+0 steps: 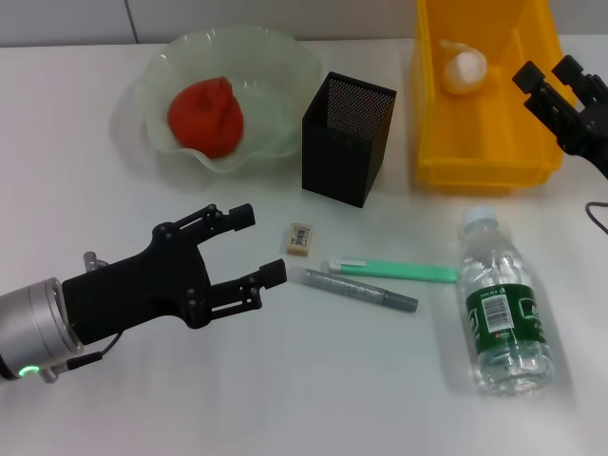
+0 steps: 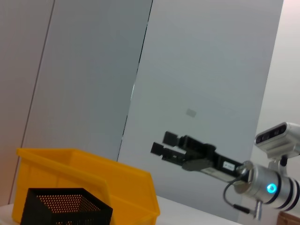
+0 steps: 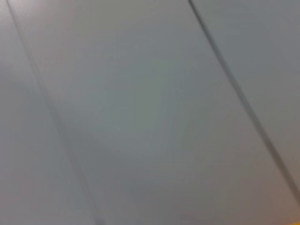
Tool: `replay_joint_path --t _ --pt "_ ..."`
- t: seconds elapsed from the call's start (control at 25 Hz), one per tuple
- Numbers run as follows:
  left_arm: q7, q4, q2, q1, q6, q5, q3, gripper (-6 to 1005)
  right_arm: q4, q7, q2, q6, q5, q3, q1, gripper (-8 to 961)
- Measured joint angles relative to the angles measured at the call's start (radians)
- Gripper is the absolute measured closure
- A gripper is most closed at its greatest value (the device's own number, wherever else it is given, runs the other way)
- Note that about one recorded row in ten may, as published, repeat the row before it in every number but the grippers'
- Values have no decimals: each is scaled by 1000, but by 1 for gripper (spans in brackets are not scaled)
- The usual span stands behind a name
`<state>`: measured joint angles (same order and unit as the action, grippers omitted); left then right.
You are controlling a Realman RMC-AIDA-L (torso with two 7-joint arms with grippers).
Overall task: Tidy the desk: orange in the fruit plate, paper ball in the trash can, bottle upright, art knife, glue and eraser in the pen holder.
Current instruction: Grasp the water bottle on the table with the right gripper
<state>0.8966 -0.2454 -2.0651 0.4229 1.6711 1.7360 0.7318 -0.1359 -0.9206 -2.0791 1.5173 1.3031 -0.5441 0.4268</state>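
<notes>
The orange (image 1: 204,116) lies in the pale green fruit plate (image 1: 157,71) at the back left. A white paper ball (image 1: 465,68) rests inside the yellow trash can (image 1: 484,142) at the back right. Between them stands the black mesh pen holder (image 1: 347,138). The beige eraser (image 1: 300,238), a green art knife (image 1: 394,271) and a grey glue pen (image 1: 361,289) lie on the table in front of it. The bottle (image 1: 499,304) lies on its side at the right. My left gripper (image 1: 261,245) is open just left of the eraser. My right gripper (image 1: 548,72) hangs open over the trash can's right side.
The left wrist view shows the trash can (image 2: 93,183), the pen holder (image 2: 65,206) and the right gripper (image 2: 162,143) against a grey wall. The right wrist view shows only that wall. The table's front holds nothing but my left arm and the bottle.
</notes>
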Motion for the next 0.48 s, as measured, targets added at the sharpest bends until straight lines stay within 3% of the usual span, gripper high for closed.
replay_joint_path --t 0.24,0.48 --pt "-1 -16 1 1 0 4 12 166 -171 -193 8 105 136 -31 -40 144" --pt "-6 -34 2 -3 -5 4 42 166 -371 -425 46 224 348 -29 -53 144"
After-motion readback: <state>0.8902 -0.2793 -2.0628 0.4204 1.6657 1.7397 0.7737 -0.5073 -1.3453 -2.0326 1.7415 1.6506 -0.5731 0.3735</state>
